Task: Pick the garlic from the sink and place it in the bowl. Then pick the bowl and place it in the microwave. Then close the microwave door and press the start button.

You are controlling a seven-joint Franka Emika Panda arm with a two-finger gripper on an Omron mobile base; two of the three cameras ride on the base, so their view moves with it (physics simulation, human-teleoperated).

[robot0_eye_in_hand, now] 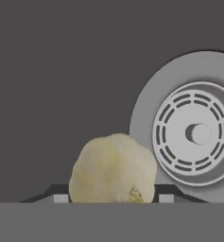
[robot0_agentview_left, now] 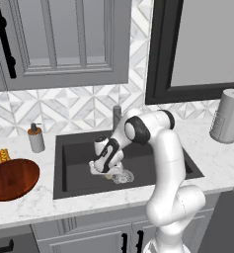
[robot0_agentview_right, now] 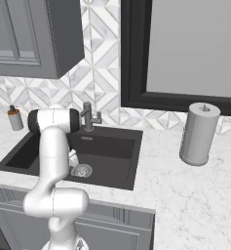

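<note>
The pale cream garlic (robot0_eye_in_hand: 113, 168) lies on the dark floor of the sink (robot0_agentview_left: 79, 158), just left of the round steel drain (robot0_eye_in_hand: 196, 134). My gripper (robot0_eye_in_hand: 113, 198) is down in the basin over it (robot0_agentview_left: 108, 172), with one dark fingertip against each side of the garlic, shut on it. The reddish-brown wooden bowl (robot0_agentview_left: 12, 179) sits empty on the counter left of the sink. The microwave and its door are out of view.
A grey faucet (robot0_agentview_left: 117, 116) rises behind the sink. A soap dispenser (robot0_agentview_left: 36, 138) and a small orange item (robot0_agentview_left: 2, 155) stand near the bowl. A paper towel roll (robot0_agentview_left: 229, 116) stands on the right counter under a dark-framed window (robot0_agentview_left: 197, 49).
</note>
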